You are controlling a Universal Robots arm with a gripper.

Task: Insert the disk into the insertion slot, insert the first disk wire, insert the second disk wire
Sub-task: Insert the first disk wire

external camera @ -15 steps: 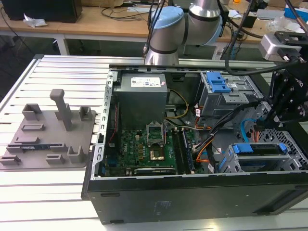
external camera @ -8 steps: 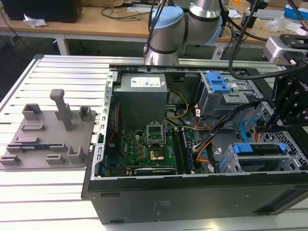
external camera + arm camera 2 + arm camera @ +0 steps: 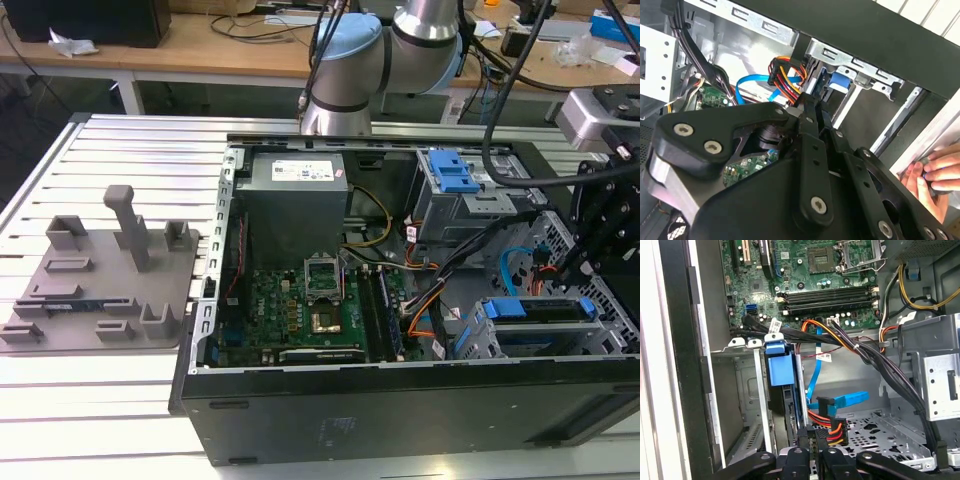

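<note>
**Surface:** a slatted pale metal surface (image 3: 120, 400) is carrying an open black computer case (image 3: 400, 420). A grey fixture tray (image 3: 100, 290) is lying beside the case, toward the exterior view's left.

**Arm:** the robot arm (image 3: 350, 60) is reaching over the case from its far side.

**Disk:** the disk (image 3: 777, 370) is sitting inside the insertion slot (image 3: 468, 335), at the case's near corner on the exterior view's right. Its blue carrier is showing at the slot's open end.

**End effector:** in the first wrist view the end effector (image 3: 815, 440) is hanging just beside the exposed end of the disk. Its fingers are pressing together on the black plug of a disk wire (image 3: 832, 427) with red, orange and yellow strands.

**Other contents:**
- A bright blue data cable (image 3: 840, 401) is lying loose just beside that plug.
- The green motherboard (image 3: 815, 270) is lying beyond.
- A taller grey cage with a blue latch (image 3: 455, 180) is standing farther back.

**Person:** two hands are holding a small dark object beyond the case's outer edge in the second wrist view.
</note>
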